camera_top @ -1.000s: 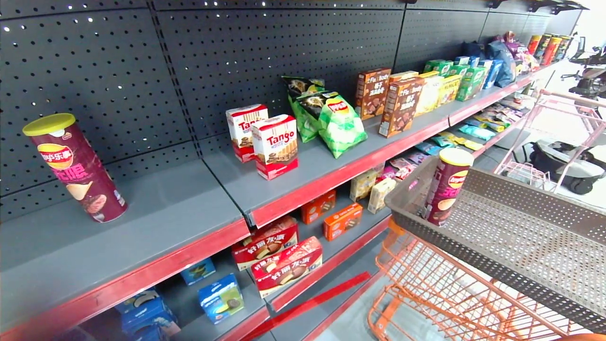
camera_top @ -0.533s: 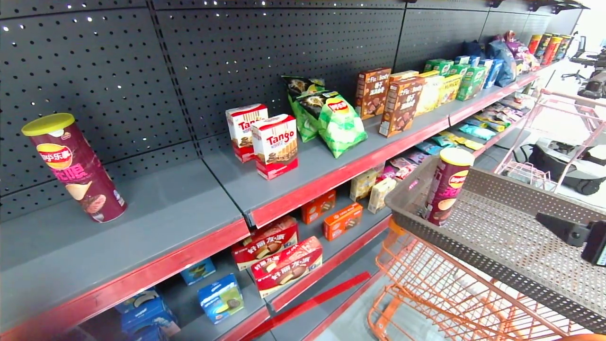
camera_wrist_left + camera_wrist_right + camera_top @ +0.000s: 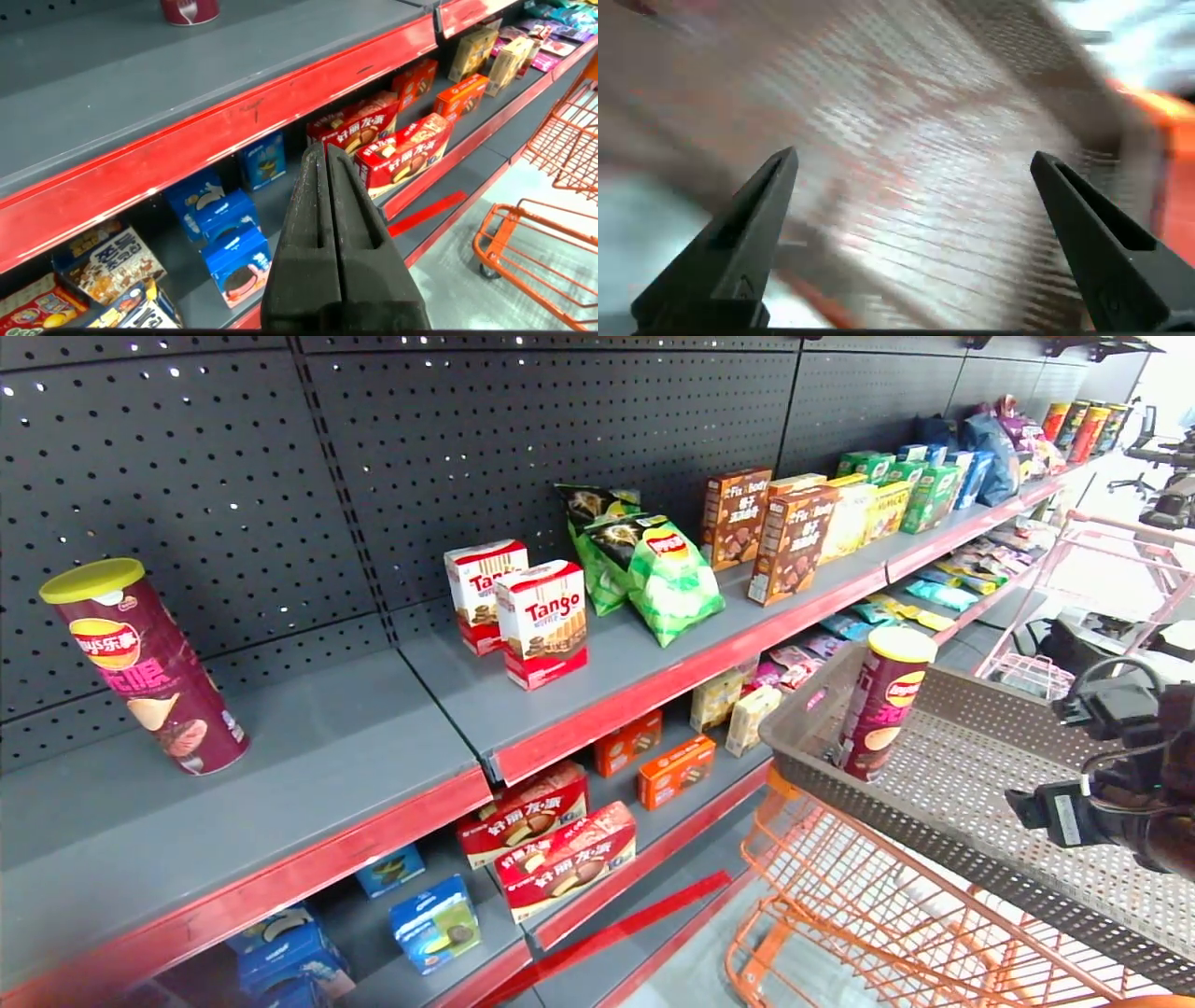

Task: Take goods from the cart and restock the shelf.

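1. Right gripper (image 3: pixel 913 159): fingers spread wide, nothing between them. In the head view its arm sits over the right part of the grey perforated tray (image 3: pixel 980 775). The tray surface under it is blurred in the wrist view.
2. Left gripper (image 3: pixel 324 159): fingers pressed together, nothing held. It hangs in front of the lower shelves, with blue cookie packs (image 3: pixel 234 261) and red boxes (image 3: pixel 392 149) beyond it.
3. Cart can (image 3: pixel 882 705): maroon chip tube with a pale lid. It stands upright in the tray's far left corner, close to the tray wall and well apart from the right gripper.
4. The tray rests on top of the orange wire cart (image 3: pixel 868 915), which is parked just beside the shelving.
5. Shelf can (image 3: pixel 140 663): same maroon tube, yellow-green lid. It is upright at the left end of the grey upper shelf (image 3: pixel 327 756), near the pegboard back, with bare shelf to its right.
6. Further right on that shelf:
   - two red-and-white wafer boxes (image 3: pixel 541 621)
   - green chip bags (image 3: pixel 667 579)
   - brown snack boxes (image 3: pixel 789 546)
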